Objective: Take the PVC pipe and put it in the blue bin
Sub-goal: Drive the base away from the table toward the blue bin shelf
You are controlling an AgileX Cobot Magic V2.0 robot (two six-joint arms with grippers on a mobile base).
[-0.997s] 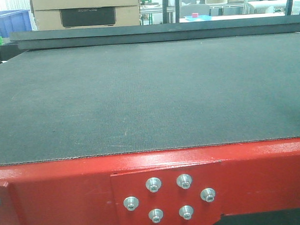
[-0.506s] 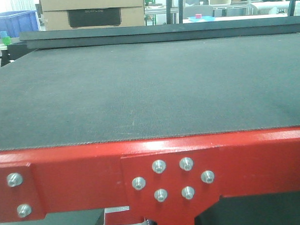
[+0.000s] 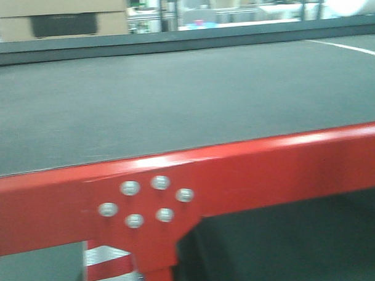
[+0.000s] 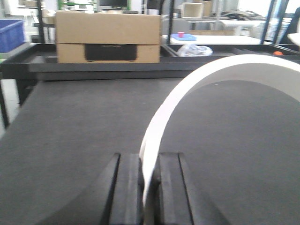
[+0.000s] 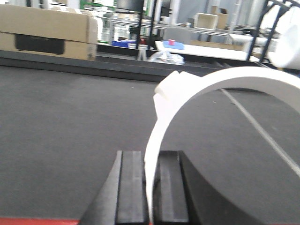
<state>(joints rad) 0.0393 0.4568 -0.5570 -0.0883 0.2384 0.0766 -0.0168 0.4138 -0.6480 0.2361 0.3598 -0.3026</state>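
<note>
Left and right wrist views, with a blurred front view of the bench [image 3: 174, 98] and its red frame [image 3: 268, 168]. We see the left pincer [image 4: 149, 161] closed almost fully, its two dark fingers clamping the thin edge of a white curved wall that we take to be the PVC pipe [image 4: 225, 70]. From the grip the wall rises and sweeps over to the right, so the arc stands upright above the dark mat on the near side of the cardboard box [image 4: 108, 37]. The right pincer [image 5: 151, 161] is likewise pressed shut on a white arc [image 5: 234, 77] of the same form, notched near its upper left. We cannot tell whether both arms hold one piece or two. The blue bin [image 4: 10, 33] shows only as a corner to the left of the cardboard box, beyond the far edge of the bench, and its contents are hidden. We judge that the grasp is made and the carry remains. The coming move turns on swinging the load rightward, away from the cardboard box, and the right arm appears the nearer to that side.
</note>
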